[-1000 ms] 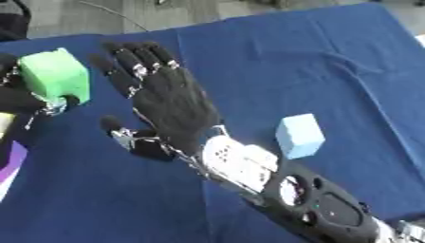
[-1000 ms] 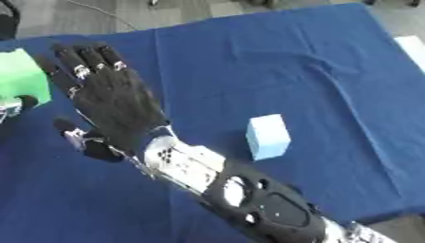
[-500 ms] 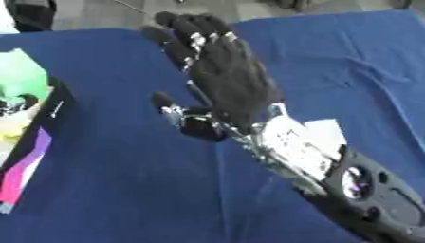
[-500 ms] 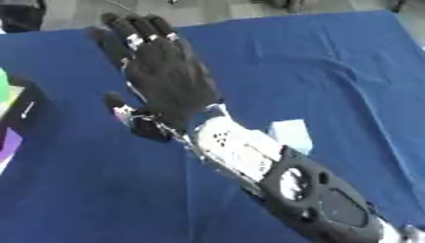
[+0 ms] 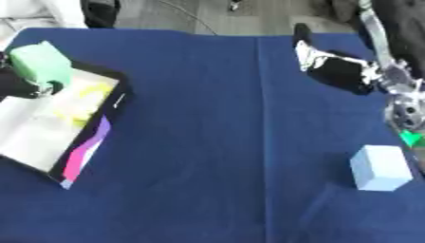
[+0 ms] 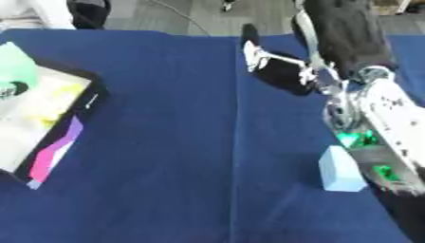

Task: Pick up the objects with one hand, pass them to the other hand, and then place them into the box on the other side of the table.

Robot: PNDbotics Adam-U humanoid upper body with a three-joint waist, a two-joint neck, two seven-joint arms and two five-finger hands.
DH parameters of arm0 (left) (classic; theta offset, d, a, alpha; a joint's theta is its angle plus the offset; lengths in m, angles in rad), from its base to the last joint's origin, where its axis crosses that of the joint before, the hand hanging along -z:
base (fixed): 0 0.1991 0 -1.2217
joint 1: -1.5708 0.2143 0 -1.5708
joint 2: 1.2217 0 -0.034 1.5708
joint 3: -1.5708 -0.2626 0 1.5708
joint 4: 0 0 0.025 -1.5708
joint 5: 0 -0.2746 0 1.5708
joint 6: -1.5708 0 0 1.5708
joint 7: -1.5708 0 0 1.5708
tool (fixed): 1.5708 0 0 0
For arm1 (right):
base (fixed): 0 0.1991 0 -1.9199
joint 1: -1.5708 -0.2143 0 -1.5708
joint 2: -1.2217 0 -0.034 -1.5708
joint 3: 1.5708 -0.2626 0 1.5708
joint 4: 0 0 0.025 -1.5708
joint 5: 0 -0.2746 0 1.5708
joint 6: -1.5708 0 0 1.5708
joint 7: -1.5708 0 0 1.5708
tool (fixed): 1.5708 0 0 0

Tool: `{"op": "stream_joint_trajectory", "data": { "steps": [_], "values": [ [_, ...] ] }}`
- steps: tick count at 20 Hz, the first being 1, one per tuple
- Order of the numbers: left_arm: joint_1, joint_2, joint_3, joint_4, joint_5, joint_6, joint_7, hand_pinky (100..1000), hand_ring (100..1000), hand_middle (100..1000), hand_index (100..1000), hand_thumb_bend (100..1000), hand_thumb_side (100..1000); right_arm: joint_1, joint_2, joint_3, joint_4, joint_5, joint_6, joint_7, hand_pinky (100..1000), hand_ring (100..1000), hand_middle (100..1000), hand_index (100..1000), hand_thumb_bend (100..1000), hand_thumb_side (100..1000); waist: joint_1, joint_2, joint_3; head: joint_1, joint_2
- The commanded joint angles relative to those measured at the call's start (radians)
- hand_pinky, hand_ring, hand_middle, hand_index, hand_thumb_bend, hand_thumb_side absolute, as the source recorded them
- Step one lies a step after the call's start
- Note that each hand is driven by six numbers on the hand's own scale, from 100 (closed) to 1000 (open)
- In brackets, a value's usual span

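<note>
A green block (image 5: 40, 65) hangs over the far corner of the box (image 5: 117, 101) at the table's left side. My left hand (image 5: 15, 86) is shut on it, with a dark finger curled under its lower edge. My right hand (image 6: 345, 33) is raised at the upper right, palm flat and thumb (image 6: 252, 42) spread out to the left, holding nothing; its fingers run off the top edge. A light blue block (image 5: 380, 168) stands on the blue cloth at the right, below my right forearm (image 6: 386, 118).
The box has a white inside, a pink and purple side panel (image 5: 83, 154) and something yellow (image 5: 83, 102) lying in it. Blue cloth (image 5: 207, 142) covers the table; grey floor shows beyond the far edge.
The camera has shifted, bringing the box into view. My right hand has drawn back from beside the green block to the upper right. The green block stays in my left hand.
</note>
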Motion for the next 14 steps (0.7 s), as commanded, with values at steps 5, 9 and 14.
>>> {"op": "stream_joint_trajectory", "data": {
  "steps": [5,9,14],
  "values": [
    [-0.045,0.015,-0.027,0.13,-0.146,-0.007,-0.176,855,758,602,771,308,162,-0.044,-0.144,-0.092,0.015,-0.281,0.063,0.232,827,810,849,894,135,568,-0.001,-0.022,-0.016,-0.014,0.0],
    [-0.063,0.003,-0.029,0.206,-0.314,-0.024,-0.335,917,861,722,851,571,175,-0.061,-0.216,-0.126,0.053,-0.392,0.038,0.359,834,818,853,898,159,572,-0.001,-0.023,-0.023,-0.037,0.004],
    [-0.075,0.006,-0.015,0.277,-0.592,-0.054,-0.495,1000,944,808,925,832,302,-0.064,-0.284,-0.155,0.062,-0.425,0.005,0.398,838,820,852,899,175,559,0.003,-0.025,-0.027,-0.039,0.006]
  ]
}}
